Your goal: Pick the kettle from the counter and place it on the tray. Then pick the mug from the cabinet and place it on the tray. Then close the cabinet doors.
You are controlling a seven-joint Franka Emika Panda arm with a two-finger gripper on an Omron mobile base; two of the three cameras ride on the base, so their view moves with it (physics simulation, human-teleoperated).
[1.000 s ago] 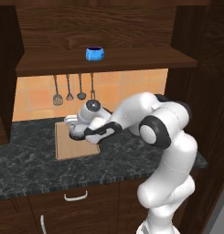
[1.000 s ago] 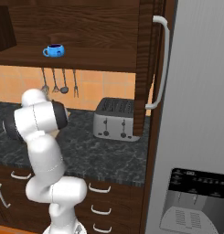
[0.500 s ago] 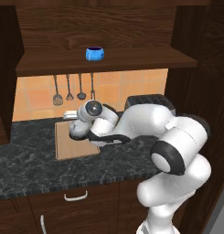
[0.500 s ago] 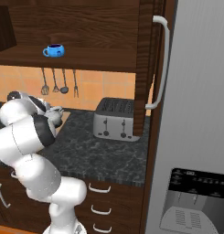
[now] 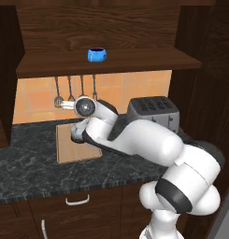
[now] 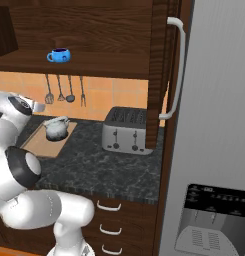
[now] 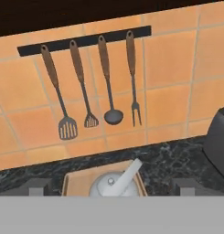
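The silver-grey kettle (image 6: 56, 128) stands on the light-wood tray (image 6: 40, 145) on the dark counter (image 6: 99, 167), with nothing gripping it. In the hand view the kettle (image 7: 114, 183) sits low in the picture on the tray (image 7: 79, 182), and my gripper (image 7: 114, 188) is open, its fingertips (image 7: 38, 187) wide apart above it. From the left base view my gripper (image 5: 78, 134) hangs over the tray (image 5: 74, 150) and hides part of the kettle. The blue mug (image 5: 96, 54) rests on the shelf of the open cabinet (image 5: 111, 64). A cabinet door (image 6: 166, 75) stands swung open.
A silver toaster (image 6: 126, 131) stands on the counter right of the tray. Several utensils (image 7: 99, 77) hang from a rail on the orange tiled wall. A tall grey fridge (image 6: 214, 150) bounds the right side. Drawers with white handles (image 5: 77, 200) lie below the counter.
The arm's elbow has swung forward and down to the right, while the hand stays over the tray. The kettle keeps its place on the tray. The jaws stay open.
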